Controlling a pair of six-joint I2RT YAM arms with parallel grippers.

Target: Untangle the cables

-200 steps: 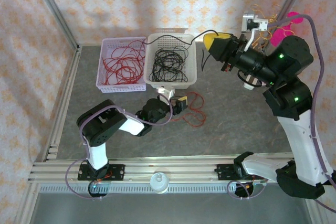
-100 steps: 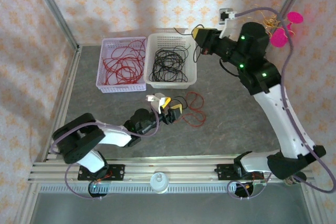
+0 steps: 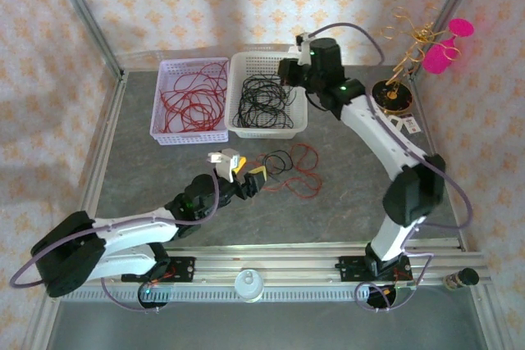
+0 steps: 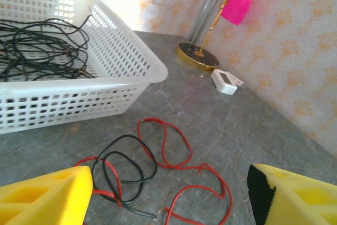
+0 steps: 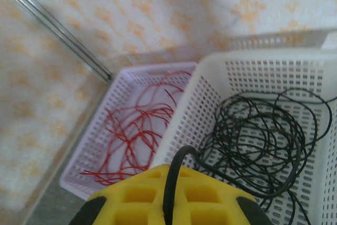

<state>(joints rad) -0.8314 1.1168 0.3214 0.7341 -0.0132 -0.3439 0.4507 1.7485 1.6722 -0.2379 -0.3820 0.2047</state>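
The left gripper (image 3: pixel 250 174) had slid a bit toward the lower left since the earlier picture, and its arm now lay long and low. Its yellow fingers (image 4: pixel 47 193) stood wide apart with nothing between them. Just past them, in the middle of the frame, the loose cables (image 3: pixel 287 165) lay in a red and black tangle on the table (image 3: pixel 353 178). The right gripper (image 3: pixel 287 70) had swung in from the upper right to hang over the white basket (image 3: pixel 271 130). It was shut tight on one black cable (image 5: pixel 169 188).

The table was grey and speckled. At the upper left, a pale purple basket (image 3: pixel 189 137) held red wires (image 3: pixel 190 97). The white basket beside it held black wires (image 3: pixel 264 96). At the upper right, a gold stand (image 3: pixel 392 96) with a pink paddle (image 3: pixel 439 55) had come into sight. The walls (image 3: pixel 205 6) had orange flowers on them.
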